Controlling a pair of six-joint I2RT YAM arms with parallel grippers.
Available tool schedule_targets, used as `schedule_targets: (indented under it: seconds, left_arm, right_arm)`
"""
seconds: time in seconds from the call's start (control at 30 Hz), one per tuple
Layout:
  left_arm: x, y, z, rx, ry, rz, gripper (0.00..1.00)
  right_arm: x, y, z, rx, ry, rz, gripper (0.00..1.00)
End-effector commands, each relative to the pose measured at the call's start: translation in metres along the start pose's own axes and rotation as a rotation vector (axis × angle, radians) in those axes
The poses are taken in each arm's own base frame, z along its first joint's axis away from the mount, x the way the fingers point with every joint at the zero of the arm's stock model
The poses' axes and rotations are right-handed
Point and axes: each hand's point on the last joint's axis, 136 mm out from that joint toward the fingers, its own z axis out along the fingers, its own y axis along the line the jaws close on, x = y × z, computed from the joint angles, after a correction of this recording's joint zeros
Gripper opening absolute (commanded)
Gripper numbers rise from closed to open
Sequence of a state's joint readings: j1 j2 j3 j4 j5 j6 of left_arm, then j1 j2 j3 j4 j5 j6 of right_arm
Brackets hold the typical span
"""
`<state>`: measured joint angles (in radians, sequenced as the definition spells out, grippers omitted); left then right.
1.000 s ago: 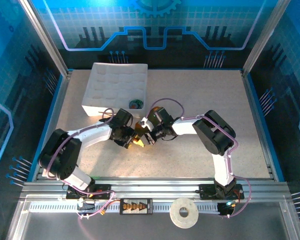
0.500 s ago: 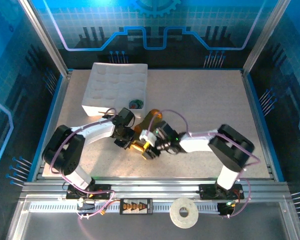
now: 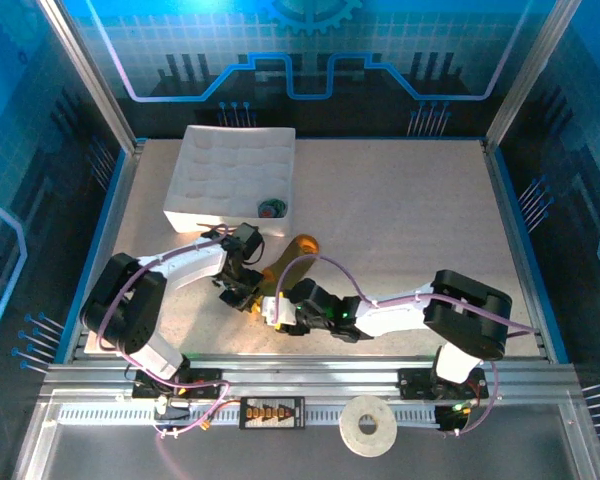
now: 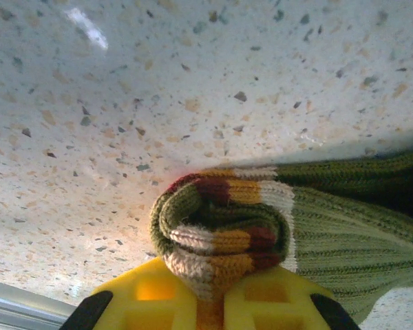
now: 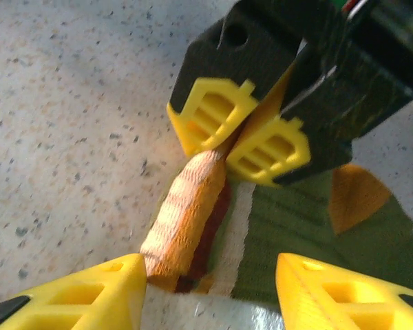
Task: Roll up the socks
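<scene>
Arms cover much of the action in the top view. The left claw (image 3: 246, 296) and the right claw (image 3: 278, 312) meet nose to nose near the front middle of the table (image 3: 410, 220), and how far their tips are parted cannot be made out here. One olive sock (image 3: 298, 250) lies there with its orange toe toward the back and its other end lost under the claws. One white tray (image 3: 220, 160) sits at the back left. A small dark bundle (image 3: 270, 208) in its near right corner is too small to identify. One white tape roll (image 3: 350, 428) lies on the front rail.

In the left wrist view the bottom edge cuts off the left claw (image 4: 217, 306). Its two yellow fingers (image 4: 158, 302) are pinched tight on the sock's rolled end. The roll is one snug coil of cream, orange, dark red and green bands resting on the speckled table. The ribbed olive leg runs off the right edge.

In the right wrist view the right claw (image 5: 210, 285) is cropped at the bottom. Its two yellow fingers (image 5: 82, 289) stand wide apart and hold nothing. The roll's near end lies between them, close to the one at the picture's left; whether it touches I cannot tell. Above, the left claw (image 5: 237, 141) is clamped on the roll's far end. The flat olive part, with an orange patch, spreads to the right and is cut by the frame.
</scene>
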<state>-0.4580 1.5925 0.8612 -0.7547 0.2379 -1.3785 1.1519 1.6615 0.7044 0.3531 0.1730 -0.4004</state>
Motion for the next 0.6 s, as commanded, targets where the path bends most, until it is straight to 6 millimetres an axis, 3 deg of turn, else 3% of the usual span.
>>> schedule_targets:
  seconds: [0.0,0.33,0.57]
  left_arm:
    - [-0.009,0.042,0.017,-0.178,-0.012,-0.071,0.00]
    - [-0.013,0.033,0.021,-0.176,-0.012,-0.061,0.00]
    - [-0.013,0.033,0.020,-0.172,-0.009,-0.055,0.00]
  right_arm:
    - [-0.014,0.000,0.005,0.006,-0.018,0.011,0.50]
    - [0.003,0.011,0.014,-0.015,0.048,0.074,0.51]
    - [0.001,0.000,0.034,0.031,0.073,0.099,0.44]
